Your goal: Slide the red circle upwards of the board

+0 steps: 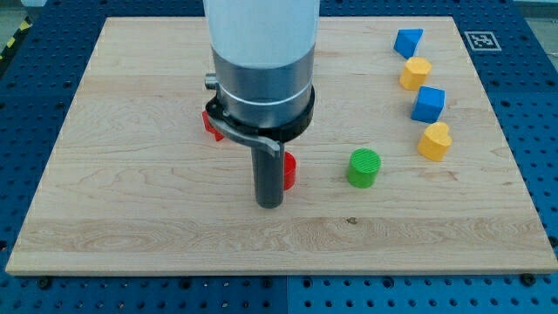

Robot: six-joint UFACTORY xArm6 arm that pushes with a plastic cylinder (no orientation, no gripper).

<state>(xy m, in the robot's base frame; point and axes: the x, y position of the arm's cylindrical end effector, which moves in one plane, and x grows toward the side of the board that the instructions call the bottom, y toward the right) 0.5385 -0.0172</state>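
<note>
My tip point(270, 205), end of dark rod, sits on light wooden board point(131, 218); no jaws on it, holds nothing. Red circle block point(289, 171) touches rod just to view's right, mostly hidden behind it. Another red block point(210, 123), shape unclear, up-left behind arm. Green cylinder point(364, 167) further right. Blue & yellow blocks far upper right.

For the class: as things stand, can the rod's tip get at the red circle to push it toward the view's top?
Probably yes. My tip sits right beside the red circle, at its lower-left edge, with nothing between them. The arm hides most of the block, so contact cannot be confirmed.
</note>
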